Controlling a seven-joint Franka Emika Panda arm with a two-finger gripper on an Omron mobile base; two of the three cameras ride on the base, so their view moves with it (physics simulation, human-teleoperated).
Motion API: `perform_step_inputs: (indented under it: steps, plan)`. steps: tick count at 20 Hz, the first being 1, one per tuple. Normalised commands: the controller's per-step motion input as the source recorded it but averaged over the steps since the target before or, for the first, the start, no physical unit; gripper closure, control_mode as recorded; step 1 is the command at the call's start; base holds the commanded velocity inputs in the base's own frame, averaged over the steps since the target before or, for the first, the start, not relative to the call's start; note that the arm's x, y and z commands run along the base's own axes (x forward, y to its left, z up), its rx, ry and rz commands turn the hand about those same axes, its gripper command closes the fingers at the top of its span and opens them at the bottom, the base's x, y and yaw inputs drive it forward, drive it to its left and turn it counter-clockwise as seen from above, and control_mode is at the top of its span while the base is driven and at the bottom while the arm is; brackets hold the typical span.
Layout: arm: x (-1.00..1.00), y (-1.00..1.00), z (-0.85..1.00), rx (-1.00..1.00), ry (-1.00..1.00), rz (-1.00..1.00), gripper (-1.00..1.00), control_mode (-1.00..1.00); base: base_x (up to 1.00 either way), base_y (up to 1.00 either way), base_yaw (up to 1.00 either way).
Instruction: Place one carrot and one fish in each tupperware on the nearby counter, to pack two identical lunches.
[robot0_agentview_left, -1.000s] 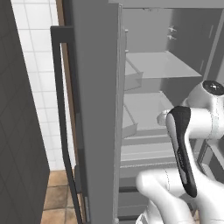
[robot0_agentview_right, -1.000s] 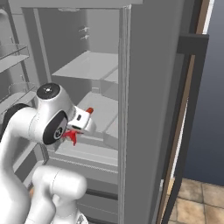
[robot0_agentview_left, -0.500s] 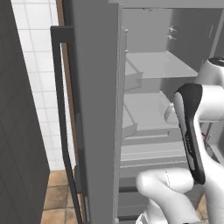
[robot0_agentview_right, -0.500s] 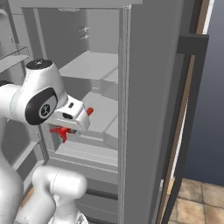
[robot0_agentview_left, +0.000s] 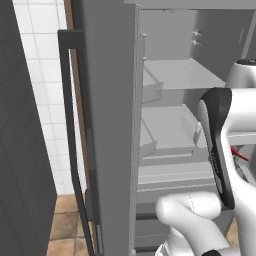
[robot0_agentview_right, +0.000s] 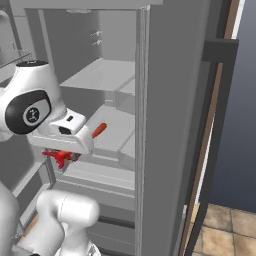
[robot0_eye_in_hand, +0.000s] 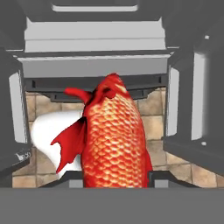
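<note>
Pincer (robot0_eye_in_hand: 116, 177) clamped on red fish (robot0_eye_in_hand: 114, 140) — held in front of open fridge (robot0_agentview_right: 150, 100), above tiled floor (robot0_eye_in_hand: 153, 118).

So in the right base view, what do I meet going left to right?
Robot wrist joint → red fish under the claw → carrot on the fridge shelf → open fridge door's edge → dark door handle.
</note>
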Motion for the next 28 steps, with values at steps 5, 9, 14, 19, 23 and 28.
perform_step_inputs:
  steps: [5, 9, 14, 19, 23, 28]
  plan:
    - [0.00, 0.00, 0.00, 0.00, 0.00, 0.00, 1.00, 1.00, -0.37, 0.00, 0.00]
    - [0.00, 0.00, 0.00, 0.00, 0.00, 0.00, 1.00, 1.00, -0.95, 0.00, 0.00]
    - [0.00, 0.00, 0.00, 0.00, 0.00, 0.00, 1.00, 1.00, -1.00, -0.02, 0.00]
    - [0.00, 0.00, 0.00, 0.00, 0.00, 0.00, 1.00, 1.00, -0.95, -0.34, 0.00]
    - [0.00, 0.00, 0.00, 0.00, 0.00, 0.00, 1.00, 1.00, -0.67, -0.70, 0.00]
    - [0.00, 0.00, 0.00, 0.00, 0.00, 0.00, 1.00, 1.00, -0.39, -1.00, 0.00]
